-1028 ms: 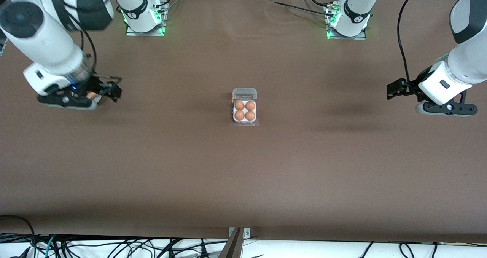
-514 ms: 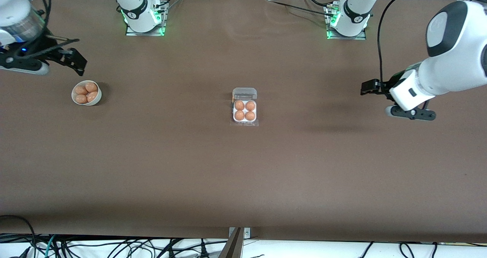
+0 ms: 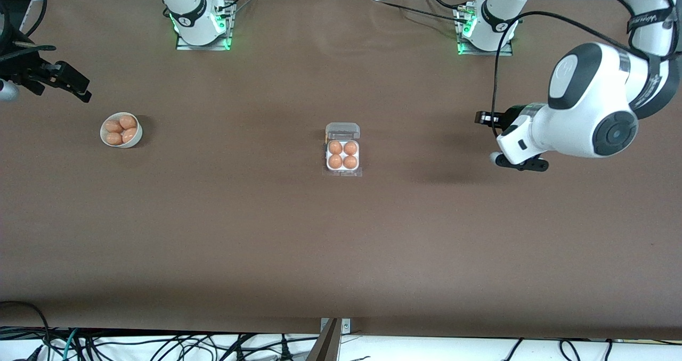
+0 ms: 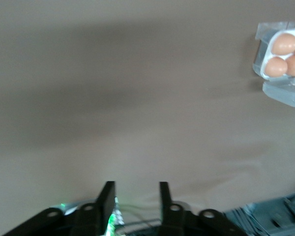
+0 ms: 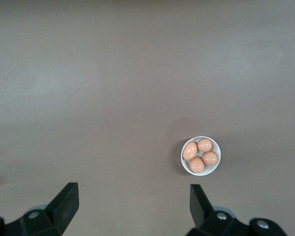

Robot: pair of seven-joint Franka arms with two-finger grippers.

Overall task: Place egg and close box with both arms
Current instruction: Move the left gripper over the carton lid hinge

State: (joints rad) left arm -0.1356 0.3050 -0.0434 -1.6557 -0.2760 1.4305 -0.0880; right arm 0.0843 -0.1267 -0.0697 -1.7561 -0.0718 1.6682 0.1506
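box (image 3: pixel 342 155): four eggs in, lid (image 3: pixel 342 131) open | left gripper (image 4: pixel 135 199): over bare table, part-closed, empty; push lid down gently | right gripper (image 5: pixel 132 201): wide apart by bowl (image 3: pixel 121 130), waits

eight eggs (image 3: pixel 335 147), one box (image 3: pixel 342 154), one bowl (image 3: pixel 135 135)

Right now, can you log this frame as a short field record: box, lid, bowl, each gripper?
box: white four-cell carton mid-table, an egg in every cell
lid: clear, hinged open, lying flat on the side of the tray toward the robots' bases
bowl: white bowl toward the right arm's end of the table, four eggs in it
left gripper: over bare table toward the left arm's end, fingers partly apart, holding nothing
right gripper: raised above the table near the bowl, open, empty
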